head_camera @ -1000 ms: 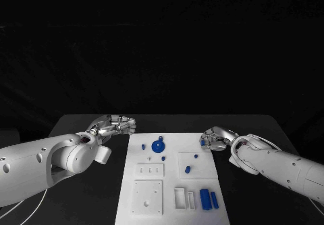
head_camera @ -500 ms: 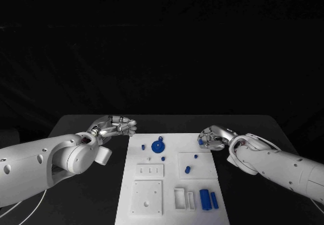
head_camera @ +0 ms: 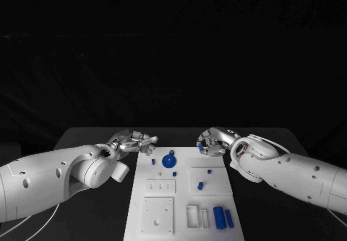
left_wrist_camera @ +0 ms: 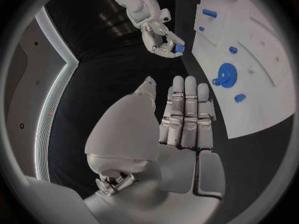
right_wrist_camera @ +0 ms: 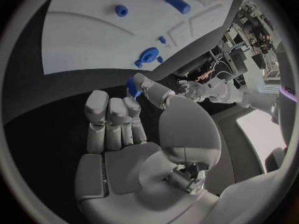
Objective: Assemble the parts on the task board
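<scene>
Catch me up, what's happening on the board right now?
The right hand pinches a small blue part above the far right corner of the white task board. The left hand hovers by the far left corner, holding nothing, fingers loosely extended. On the board lie a blue gear, a few small blue pegs and two blue bars near the front. Assembly looks barely begun.

- Black table (head_camera: 87,138), matte, runs left to right across the scene.
- White task board (head_camera: 182,201) lies flat on it, mid-table, long side going near to far.
- Board's far edge sits short of table's far edge; dark tabletop shows both left & right of the board.
</scene>
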`<state>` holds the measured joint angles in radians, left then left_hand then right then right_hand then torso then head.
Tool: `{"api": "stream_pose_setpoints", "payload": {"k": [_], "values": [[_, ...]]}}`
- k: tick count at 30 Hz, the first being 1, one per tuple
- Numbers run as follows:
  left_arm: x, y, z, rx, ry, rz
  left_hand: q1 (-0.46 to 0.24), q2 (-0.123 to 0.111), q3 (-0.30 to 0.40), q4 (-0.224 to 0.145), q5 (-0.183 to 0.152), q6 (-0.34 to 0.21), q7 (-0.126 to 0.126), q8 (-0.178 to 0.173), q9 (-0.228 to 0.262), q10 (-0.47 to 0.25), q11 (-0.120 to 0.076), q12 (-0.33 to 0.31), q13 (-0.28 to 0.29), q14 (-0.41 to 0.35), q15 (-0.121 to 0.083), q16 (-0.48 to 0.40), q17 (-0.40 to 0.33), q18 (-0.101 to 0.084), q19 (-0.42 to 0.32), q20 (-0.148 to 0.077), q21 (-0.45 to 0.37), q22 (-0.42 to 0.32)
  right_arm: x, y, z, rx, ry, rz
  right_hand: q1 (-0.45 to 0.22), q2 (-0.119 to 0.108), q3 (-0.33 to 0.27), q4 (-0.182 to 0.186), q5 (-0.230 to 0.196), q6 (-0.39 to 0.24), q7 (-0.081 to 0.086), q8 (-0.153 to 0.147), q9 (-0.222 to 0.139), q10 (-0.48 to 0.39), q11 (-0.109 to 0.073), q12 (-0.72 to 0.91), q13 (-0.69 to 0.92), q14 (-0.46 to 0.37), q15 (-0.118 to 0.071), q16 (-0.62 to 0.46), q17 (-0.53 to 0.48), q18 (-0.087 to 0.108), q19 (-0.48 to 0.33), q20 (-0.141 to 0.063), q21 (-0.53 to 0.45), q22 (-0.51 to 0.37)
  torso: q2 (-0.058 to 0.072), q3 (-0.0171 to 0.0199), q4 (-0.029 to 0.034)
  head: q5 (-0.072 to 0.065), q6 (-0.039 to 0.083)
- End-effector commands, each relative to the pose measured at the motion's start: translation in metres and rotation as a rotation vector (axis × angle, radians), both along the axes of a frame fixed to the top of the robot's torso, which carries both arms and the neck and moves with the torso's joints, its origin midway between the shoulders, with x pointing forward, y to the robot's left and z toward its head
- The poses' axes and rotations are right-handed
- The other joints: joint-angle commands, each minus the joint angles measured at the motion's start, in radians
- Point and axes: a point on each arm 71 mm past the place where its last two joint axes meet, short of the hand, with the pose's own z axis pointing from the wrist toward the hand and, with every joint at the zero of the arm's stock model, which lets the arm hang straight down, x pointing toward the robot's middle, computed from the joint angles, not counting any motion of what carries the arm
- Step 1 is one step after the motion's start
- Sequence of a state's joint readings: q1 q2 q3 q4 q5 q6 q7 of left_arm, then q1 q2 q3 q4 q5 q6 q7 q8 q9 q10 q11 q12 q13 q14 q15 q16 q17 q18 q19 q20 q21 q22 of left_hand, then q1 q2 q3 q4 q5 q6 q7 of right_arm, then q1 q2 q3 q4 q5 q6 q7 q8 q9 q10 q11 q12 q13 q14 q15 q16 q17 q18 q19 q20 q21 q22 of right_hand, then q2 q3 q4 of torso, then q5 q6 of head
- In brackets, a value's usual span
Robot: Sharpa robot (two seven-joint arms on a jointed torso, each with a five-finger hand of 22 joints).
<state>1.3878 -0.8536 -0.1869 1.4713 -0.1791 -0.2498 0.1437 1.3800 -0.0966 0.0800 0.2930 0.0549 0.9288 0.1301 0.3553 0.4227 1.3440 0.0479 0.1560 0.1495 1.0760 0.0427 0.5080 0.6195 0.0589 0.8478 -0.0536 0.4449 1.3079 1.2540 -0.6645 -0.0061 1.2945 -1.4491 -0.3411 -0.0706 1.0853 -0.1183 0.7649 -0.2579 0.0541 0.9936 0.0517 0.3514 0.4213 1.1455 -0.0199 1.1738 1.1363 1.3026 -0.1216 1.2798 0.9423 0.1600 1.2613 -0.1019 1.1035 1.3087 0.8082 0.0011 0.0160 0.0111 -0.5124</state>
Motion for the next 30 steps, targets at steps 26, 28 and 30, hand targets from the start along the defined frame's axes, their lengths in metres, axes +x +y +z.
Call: {"api": "stream_pose_setpoints", "payload": {"k": [26, 28, 30], "values": [[-0.008, -0.046, -0.011, 0.104, 0.129, -0.095, -0.155, 0.013, 0.060, -0.001, 0.007, -0.012, 0.012, -0.037, -0.020, -0.028, 0.009, 0.001, 0.040, -0.039, 0.005, 0.023, 0.027, -0.005, -0.036, 0.001, 0.032, 0.018, -0.031, 0.102, 0.012, -0.096, -0.049, 0.088, -0.002, -0.016, 0.031, 0.005, -0.003, 0.049, 0.036, 0.010, 0.012, 0.003, -0.005, -0.001, -0.005, 0.001, -0.010, -0.010, 0.000, 0.102, 0.008, -0.001, 0.004, 0.010, -0.037, -0.0053, 0.0003, 0.039, -0.001], [-0.007, -0.046, -0.011, 0.105, 0.129, -0.091, -0.155, 0.013, 0.060, -0.001, 0.008, -0.012, 0.012, -0.037, -0.020, -0.028, 0.009, 0.001, 0.040, -0.039, 0.005, 0.023, 0.027, -0.005, -0.036, 0.001, 0.032, 0.018, -0.032, 0.105, 0.012, -0.094, -0.048, 0.094, -0.002, -0.016, 0.032, 0.005, -0.002, 0.049, 0.036, 0.010, 0.012, 0.003, -0.005, -0.001, -0.006, 0.001, -0.010, -0.010, 0.000, 0.102, 0.008, -0.001, 0.004, 0.010, -0.037, -0.0056, 0.0011, 0.038, -0.002], [-0.007, -0.046, -0.011, 0.106, 0.130, -0.085, -0.155, 0.011, 0.060, -0.001, 0.007, -0.011, 0.012, -0.038, -0.021, -0.028, 0.009, 0.001, 0.041, -0.039, 0.005, 0.023, 0.027, -0.005, -0.037, 0.001, 0.032, 0.019, -0.034, 0.107, 0.012, -0.092, -0.048, 0.100, -0.002, -0.016, 0.032, 0.005, -0.002, 0.049, 0.036, 0.010, 0.012, 0.003, -0.005, -0.001, -0.006, 0.001, -0.010, -0.010, 0.000, 0.102, 0.008, -0.001, 0.004, 0.010, -0.036, -0.0052, 0.0012, 0.038, -0.002]]}}
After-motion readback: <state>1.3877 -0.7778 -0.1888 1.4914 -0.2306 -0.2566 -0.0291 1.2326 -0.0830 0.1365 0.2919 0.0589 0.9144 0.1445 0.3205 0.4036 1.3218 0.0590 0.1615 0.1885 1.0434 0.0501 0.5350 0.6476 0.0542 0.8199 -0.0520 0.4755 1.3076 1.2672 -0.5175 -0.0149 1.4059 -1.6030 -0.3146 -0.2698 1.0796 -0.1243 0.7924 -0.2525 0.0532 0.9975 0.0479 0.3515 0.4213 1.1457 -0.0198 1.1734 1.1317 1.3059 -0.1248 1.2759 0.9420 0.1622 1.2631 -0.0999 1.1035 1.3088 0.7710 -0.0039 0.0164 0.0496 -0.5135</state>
